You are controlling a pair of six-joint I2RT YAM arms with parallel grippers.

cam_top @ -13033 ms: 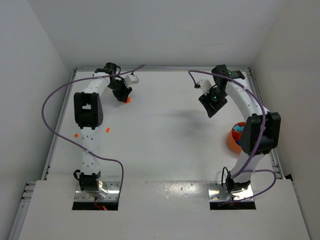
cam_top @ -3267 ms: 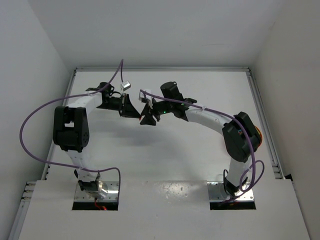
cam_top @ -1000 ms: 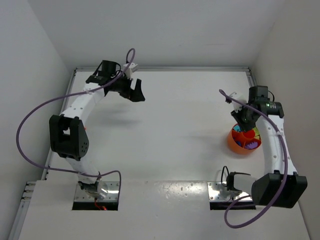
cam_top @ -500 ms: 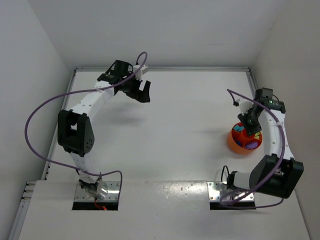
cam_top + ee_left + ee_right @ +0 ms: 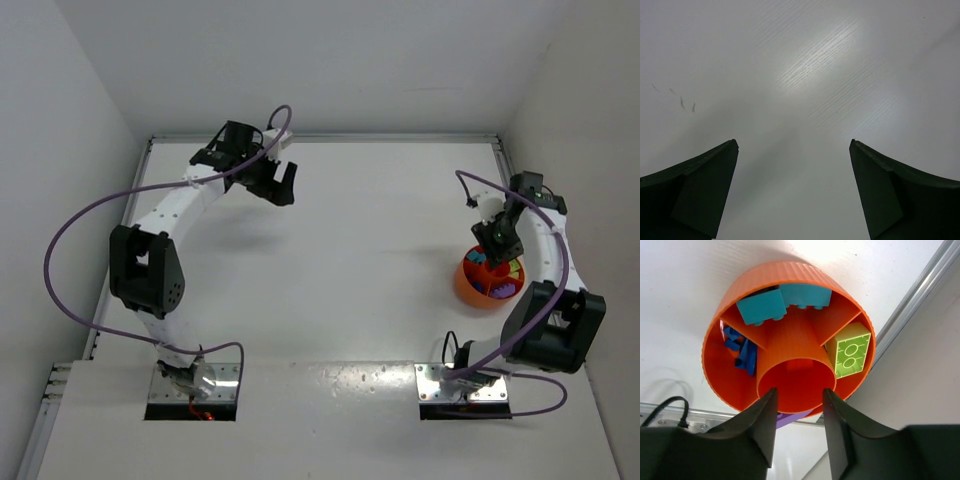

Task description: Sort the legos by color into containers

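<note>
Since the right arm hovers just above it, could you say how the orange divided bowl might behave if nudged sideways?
Thin plastic with only a few small bricks inside, the bowl is probably light and would likely slide on the smooth table. Broad and round, it seems unlikely to tip. Its ribbed wall may offer some grip.

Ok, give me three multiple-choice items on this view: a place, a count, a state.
1. The right fingers are: A over the bowl; B at the back wall; C by the left arm's base.
2. Teal bricks showing in the bowl: A one; B two; C four.
3. The left fingers are: A shut on a brick; B shut, empty; C open, empty.
Answers: A, the bowl's centre cup shows between them; B, two lie together in one compartment; C, only bare table shows between them.
</note>
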